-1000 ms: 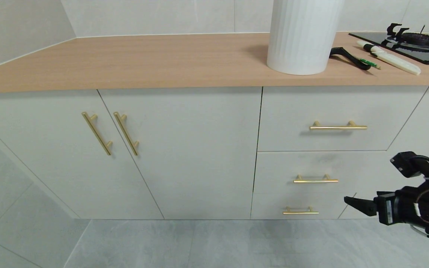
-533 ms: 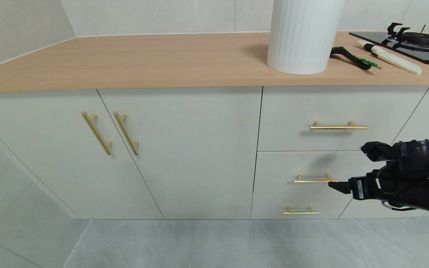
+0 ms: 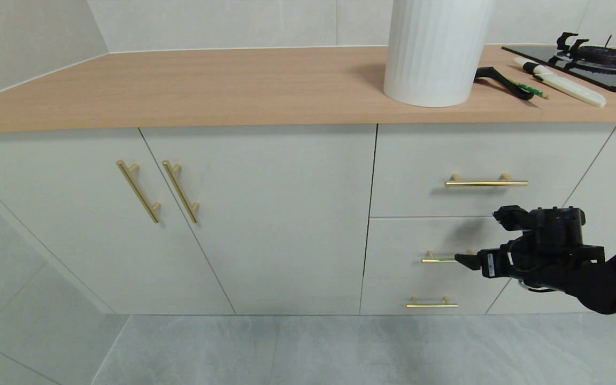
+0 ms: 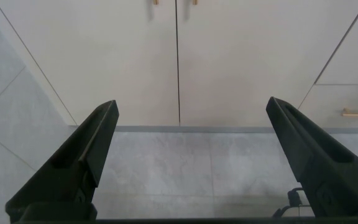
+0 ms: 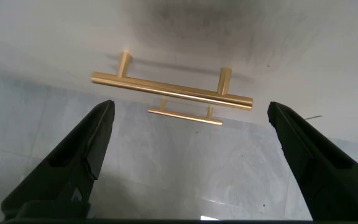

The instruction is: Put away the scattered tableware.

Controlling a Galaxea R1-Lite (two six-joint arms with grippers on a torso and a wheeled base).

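On the wooden counter (image 3: 206, 91) at the far right lie a black utensil (image 3: 503, 80), a thin green stick (image 3: 531, 90) and a white-bladed utensil (image 3: 562, 85). My right gripper (image 3: 476, 238) is open in front of the middle drawer, its lower fingertip at the right end of the gold middle drawer handle (image 3: 441, 260). In the right wrist view that handle (image 5: 173, 89) lies just beyond the open right gripper (image 5: 191, 107), with the bottom drawer handle (image 5: 185, 116) behind it. My left gripper (image 4: 191, 106) is open and holds nothing, low above the floor, facing the cabinet doors.
A tall white ribbed container (image 3: 433, 51) stands on the counter beside the utensils. A black gas hob (image 3: 599, 59) is at the far right. The top drawer handle (image 3: 485, 183) and two cabinet door handles (image 3: 158, 190) are closed flush. Grey tiled floor (image 3: 286, 347) lies below.
My right gripper has moved left and downward from the lower right corner to the middle drawer handle. Nothing else has moved.
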